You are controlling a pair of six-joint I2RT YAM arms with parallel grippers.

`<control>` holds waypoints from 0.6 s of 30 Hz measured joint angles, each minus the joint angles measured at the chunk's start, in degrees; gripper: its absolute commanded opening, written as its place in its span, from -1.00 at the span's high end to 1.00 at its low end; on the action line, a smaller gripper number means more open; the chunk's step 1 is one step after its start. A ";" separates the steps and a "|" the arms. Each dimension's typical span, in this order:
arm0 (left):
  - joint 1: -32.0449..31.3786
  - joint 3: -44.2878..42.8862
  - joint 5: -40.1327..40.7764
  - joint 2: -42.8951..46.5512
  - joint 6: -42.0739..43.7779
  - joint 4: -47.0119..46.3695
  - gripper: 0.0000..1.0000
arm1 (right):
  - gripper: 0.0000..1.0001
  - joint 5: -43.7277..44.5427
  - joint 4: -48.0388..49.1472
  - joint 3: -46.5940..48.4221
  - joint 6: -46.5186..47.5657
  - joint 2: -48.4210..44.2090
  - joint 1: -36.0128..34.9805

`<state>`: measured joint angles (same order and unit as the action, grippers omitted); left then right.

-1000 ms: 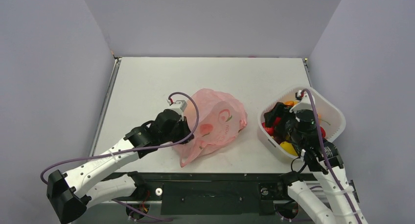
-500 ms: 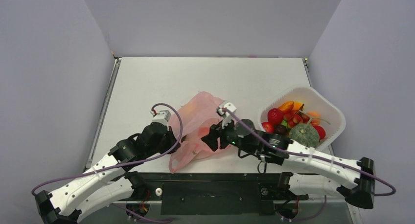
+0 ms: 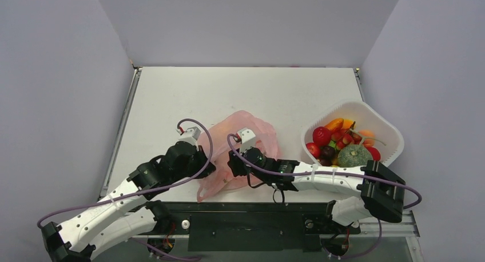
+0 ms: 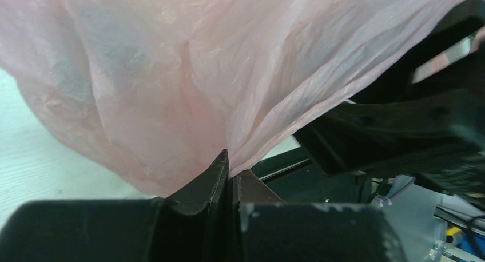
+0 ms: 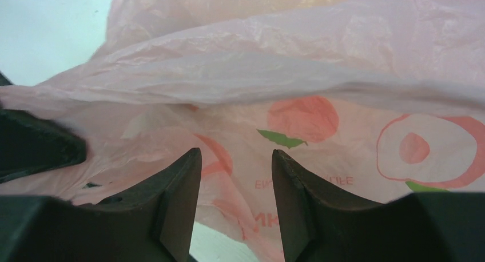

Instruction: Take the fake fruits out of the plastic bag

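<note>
My left hand [image 4: 230,170] is pinched tight on a fold of the pink plastic bag [image 3: 247,137], which sits crumpled at the front middle of the bench [image 3: 240,90]. My right hand [image 5: 235,156] is half open right up against the bag, and I honestly can't tell if it's touching plastic. The fake fruits [image 3: 342,145] I can see are piled in the white basket [image 3: 390,130] off to the right.
</note>
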<state>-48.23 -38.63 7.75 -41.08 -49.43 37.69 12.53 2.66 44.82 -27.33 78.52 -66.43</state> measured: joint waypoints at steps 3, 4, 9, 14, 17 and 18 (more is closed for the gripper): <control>-0.35 -2.12 -1.86 -2.47 -0.09 -2.05 1.00 | 0.05 2.91 1.97 -1.03 -1.09 1.75 0.00; -0.94 -2.64 -1.97 -2.43 -0.37 -2.84 1.00 | 0.05 3.98 2.36 -1.57 -1.46 2.08 0.02; -5.79 -1.66 -0.61 6.49 -3.69 -5.68 1.00 | -0.08 7.65 3.78 -3.72 -2.19 2.40 0.07; -6.10 1.70 2.95 14.58 -8.13 -2.10 1.00 | -0.30 8.92 6.62 -4.24 -2.51 3.32 0.31; -6.12 2.82 4.07 13.97 -9.29 1.44 1.00 | -0.51 9.11 7.96 -4.11 -2.78 5.55 0.74; -6.12 2.80 4.50 13.40 -9.51 2.49 1.00 | -0.59 9.07 8.24 -3.98 -2.97 6.64 0.98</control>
<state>-54.35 -35.83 12.25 -27.68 -58.94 40.18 21.61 10.90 40.84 -30.30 85.17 -65.45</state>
